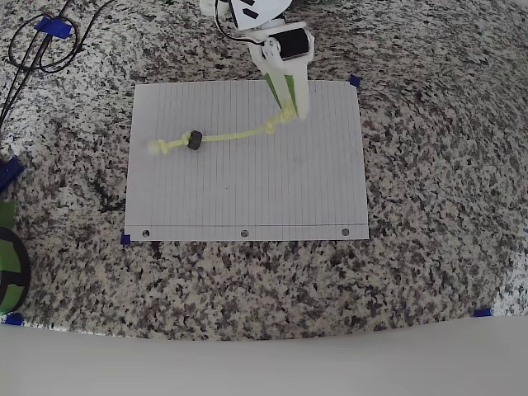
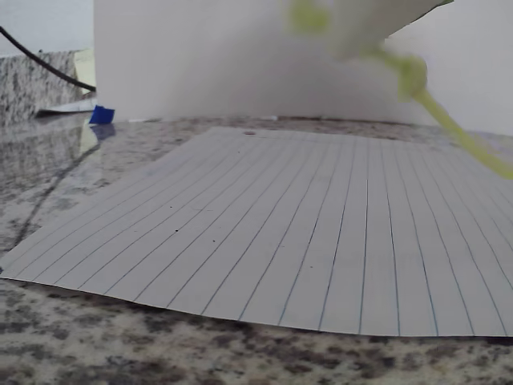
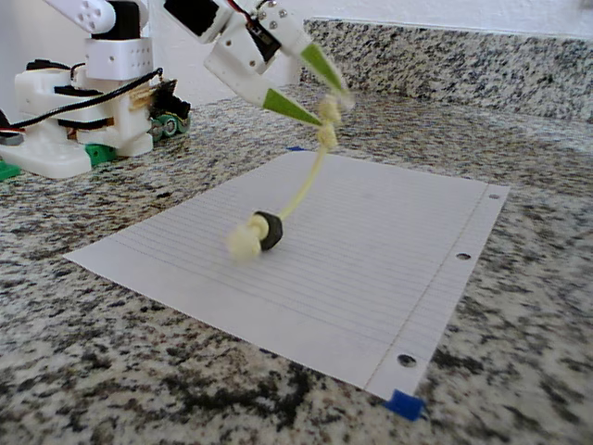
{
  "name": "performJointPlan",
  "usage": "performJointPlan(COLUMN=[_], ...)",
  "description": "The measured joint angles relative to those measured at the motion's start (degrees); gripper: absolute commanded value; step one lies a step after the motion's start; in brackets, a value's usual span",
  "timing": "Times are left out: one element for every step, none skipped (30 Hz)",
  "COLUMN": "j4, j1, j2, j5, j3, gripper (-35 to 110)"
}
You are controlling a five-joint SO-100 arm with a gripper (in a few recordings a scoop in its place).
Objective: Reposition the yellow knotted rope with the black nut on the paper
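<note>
Over the far half of the paper, my gripper is pinched on one knotted end of the yellow knotted rope. Fingers narrow, closed on the cord just above the knot; the fixed view shows this best.

Rope state: held end lifted clear of the sheet, cord slanting down to the other end, which rests on the paper. The low end looks blurred in the fixed view; I cannot tell whether it touches fully. The black nut sits on the cord just beside the lower knot, on the sheet. Wrist view: cord runs off from under my fingers, with lined paper below.

Progress, my judgement: grasp done, lift done, carry under way. Left to do: bring the rope to its new spot on the sheet, lower it, open, back off. Rope and nut both lie within the paper's edges in the overhead view.
</note>
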Motion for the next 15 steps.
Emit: performJointPlan(j4=[0.0,0.0,0.1,0.3,0.3,0.3,0.3,0.3,0.3,0.3,0.3,0.4,0.6,1.1,1.6], j1=[0.1,0.1,0.1,0.1,0.0,-0.1,-0.1,-0.1,-0.1,-0.1,-0.1,-0.1,0.6,1.9,3.3], j2=[0.0,0.0,0.0,0.0,0.0,0.0,0.0,0.1,0.4,0.6,1.0,1.4,2.0,2.4,2.6], j5=[-0.1,-0.6,-1.2,-1.4,-1.5,-1.6,-1.6,-1.6,-1.6,-1.6,-1.6,-1.6,-1.6,-1.6,-1.6], j3=[0.0,0.0,0.1,0.2,0.2,0.2,0.2,0.2,0.2,0.2,0.2,0.2,0.2,0.2,0.2], gripper=[63,64,63,63,62,61,60,59,58,57,56,56,56,56,55])
